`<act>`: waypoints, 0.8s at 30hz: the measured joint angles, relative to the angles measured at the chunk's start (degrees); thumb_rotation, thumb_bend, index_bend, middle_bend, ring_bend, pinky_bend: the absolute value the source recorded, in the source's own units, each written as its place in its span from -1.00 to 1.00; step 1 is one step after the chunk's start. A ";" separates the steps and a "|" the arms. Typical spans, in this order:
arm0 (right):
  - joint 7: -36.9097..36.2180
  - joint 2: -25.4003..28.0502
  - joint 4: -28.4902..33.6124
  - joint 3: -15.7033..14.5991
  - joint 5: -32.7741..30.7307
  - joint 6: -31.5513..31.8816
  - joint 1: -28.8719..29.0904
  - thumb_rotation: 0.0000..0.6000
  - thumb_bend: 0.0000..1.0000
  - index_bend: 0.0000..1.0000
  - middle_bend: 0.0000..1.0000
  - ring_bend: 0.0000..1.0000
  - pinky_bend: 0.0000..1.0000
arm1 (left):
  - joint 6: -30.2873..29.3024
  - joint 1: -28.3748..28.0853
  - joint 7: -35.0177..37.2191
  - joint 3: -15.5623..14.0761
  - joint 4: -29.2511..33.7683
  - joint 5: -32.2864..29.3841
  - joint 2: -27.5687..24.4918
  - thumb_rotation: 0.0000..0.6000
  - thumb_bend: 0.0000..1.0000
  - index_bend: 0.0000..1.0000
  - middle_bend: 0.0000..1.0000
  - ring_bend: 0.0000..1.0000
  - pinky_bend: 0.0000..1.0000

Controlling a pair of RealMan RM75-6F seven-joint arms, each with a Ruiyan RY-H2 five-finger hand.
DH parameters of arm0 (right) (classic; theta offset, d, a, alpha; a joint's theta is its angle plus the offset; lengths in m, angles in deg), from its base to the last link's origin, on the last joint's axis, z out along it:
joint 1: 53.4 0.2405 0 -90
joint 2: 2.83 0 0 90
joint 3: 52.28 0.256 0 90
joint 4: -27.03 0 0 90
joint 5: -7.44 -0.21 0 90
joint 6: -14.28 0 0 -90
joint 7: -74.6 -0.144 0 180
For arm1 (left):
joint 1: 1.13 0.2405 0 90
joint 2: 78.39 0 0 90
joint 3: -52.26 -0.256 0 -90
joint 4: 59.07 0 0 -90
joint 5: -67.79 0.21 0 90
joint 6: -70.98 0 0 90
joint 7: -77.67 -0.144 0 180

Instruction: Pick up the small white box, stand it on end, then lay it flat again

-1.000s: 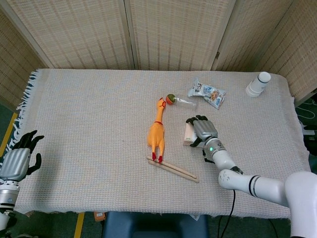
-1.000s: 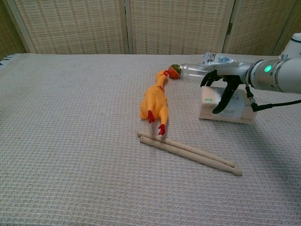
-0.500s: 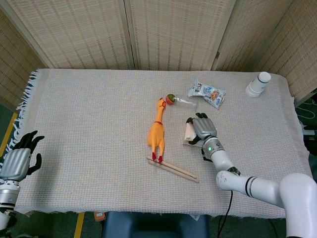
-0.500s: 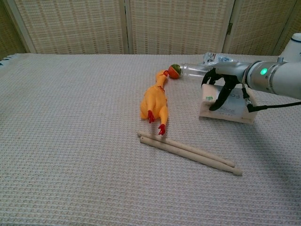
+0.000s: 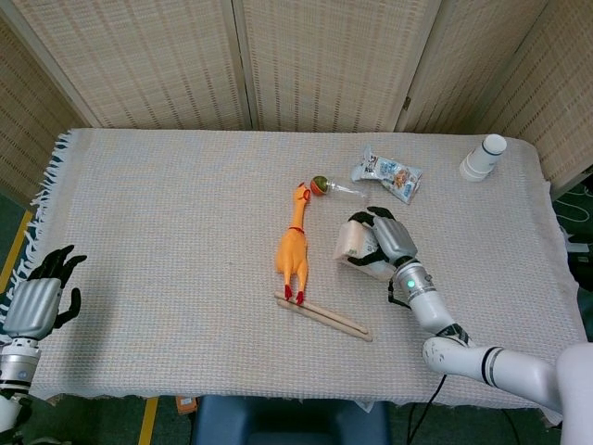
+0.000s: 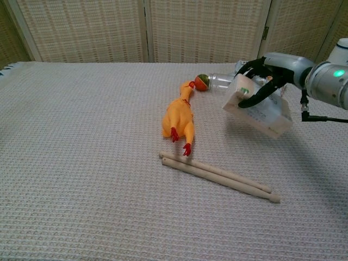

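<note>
The small white box [image 6: 258, 110] hangs tilted above the cloth, right of the rubber chicken, with its left end higher. My right hand [image 6: 262, 73] grips it from the right, between fingers and thumb. From the head camera the box [image 5: 355, 247] shows just left of that hand [image 5: 389, 239]. My left hand [image 5: 37, 298] sits at the table's near left corner, fingers apart, holding nothing.
An orange rubber chicken [image 5: 293, 248] lies left of the box. Two wooden sticks [image 6: 217, 175] lie side by side in front of it. A clear bottle with a ball-like cap [image 5: 330, 186] and a snack packet [image 5: 390, 175] sit behind. A white cup [image 5: 484, 157] stands far right.
The right hand has closed on the box and lifted it off the cloth, tilting it. The left hand has stayed in place.
</note>
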 measured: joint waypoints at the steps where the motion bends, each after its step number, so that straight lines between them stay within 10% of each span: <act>1: -4.88 -0.29 -0.74 0.03 2.48 1.31 -0.98 1.00 -0.23 -0.16 -0.14 -0.59 -1.00 | 0.00 -0.01 -0.11 -0.05 0.09 0.07 0.01 1.00 0.25 -0.67 -1.00 -1.00 -0.59; 12: -66.69 -10.56 -30.27 0.89 22.33 13.62 -8.43 1.00 -0.11 -0.14 -0.14 -0.54 -1.00 | 0.16 -0.03 -0.80 0.14 -0.28 -0.93 0.32 1.00 0.26 -0.67 -1.00 -1.00 -0.59; 24: -91.92 -23.94 -59.67 -1.13 30.43 9.96 -7.84 1.00 -0.09 -0.12 -0.14 -0.54 -1.00 | 0.92 -0.33 -2.04 0.28 -1.15 -2.23 0.96 1.00 0.25 -0.67 -1.00 -1.00 -0.59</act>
